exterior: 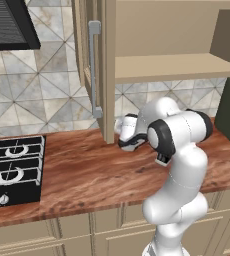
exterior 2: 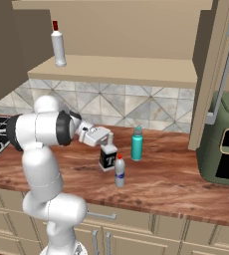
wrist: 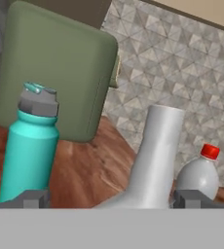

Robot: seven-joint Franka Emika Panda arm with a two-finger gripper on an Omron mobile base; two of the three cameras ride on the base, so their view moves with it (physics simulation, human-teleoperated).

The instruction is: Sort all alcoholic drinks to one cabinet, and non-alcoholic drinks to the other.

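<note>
Countertop [exterior 2: 176, 184]: open fingers [wrist: 36, 198] flank T-label bottle [exterior 2: 107, 154].

Around the T-label bottle [exterior 2: 107, 155]: small red-capped bottle [exterior 2: 119, 171] crowded just in front, teal bottle [exterior 2: 137, 143] near on its right, green appliance [exterior 2: 222, 144] further right. Counter [exterior 2: 161, 179] left bare between. Open cabinet shelf [exterior 2: 136, 74] above, blocked only by white bottle [exterior 2: 58, 45] at left.

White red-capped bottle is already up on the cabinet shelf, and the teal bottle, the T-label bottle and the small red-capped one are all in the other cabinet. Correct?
Not quite. The white bottle is on the cabinet shelf, but the right base view shows the teal bottle, the T-label bottle and the small red-capped bottle standing on the counter, not in a cabinet.
</note>
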